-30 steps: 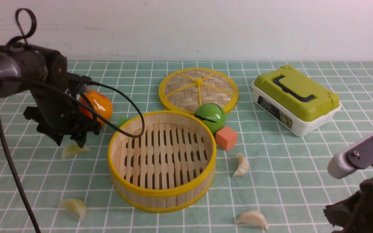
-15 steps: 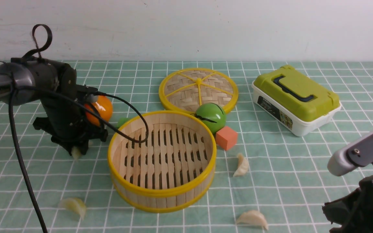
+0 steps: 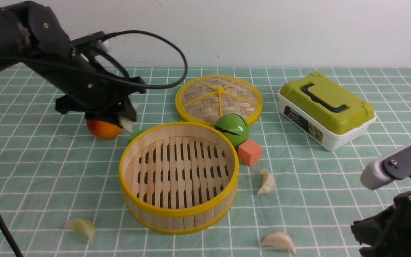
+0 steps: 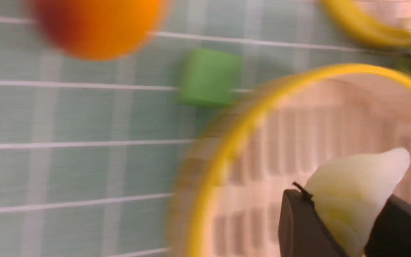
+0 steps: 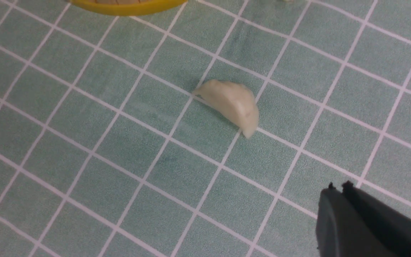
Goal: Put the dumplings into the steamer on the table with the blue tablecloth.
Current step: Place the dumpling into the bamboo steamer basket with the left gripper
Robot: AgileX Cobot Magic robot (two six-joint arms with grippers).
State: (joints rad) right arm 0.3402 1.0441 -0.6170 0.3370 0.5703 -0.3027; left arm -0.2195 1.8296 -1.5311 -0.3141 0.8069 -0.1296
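Note:
The steamer [image 3: 177, 213], a round bamboo basket with yellow rims, stands empty in the middle of the blue tablecloth [image 3: 48, 171]. My left gripper [image 3: 127, 120] is raised just beyond the steamer's back-left rim and is shut on a pale yellow-green dumpling [image 3: 126, 124]. In the left wrist view that dumpling [image 4: 355, 185] sticks out between the dark fingers [image 4: 298, 225], against the steamer's slatted inside. Three dumplings lie on the cloth: front left [image 3: 80, 226], right of the steamer [image 3: 267, 182] and front right [image 3: 278, 241]. My right gripper [image 5: 338, 187] hovers shut and empty near the front-right dumpling [image 5: 230, 103].
An orange fruit [image 3: 103, 129] and a small green cube [image 3: 134, 134] sit under the left arm. A green ball [image 3: 231, 129] and an orange cube [image 3: 249, 151] stand behind the steamer's right side. The woven lid [image 3: 219, 98] lies farther back, a green-lidded box [image 3: 326, 109] at the right.
My left gripper closed on the dumpling left of the steamer, lifted it off the cloth and carried it up and right toward the steamer's back-left rim. The right arm has barely moved.

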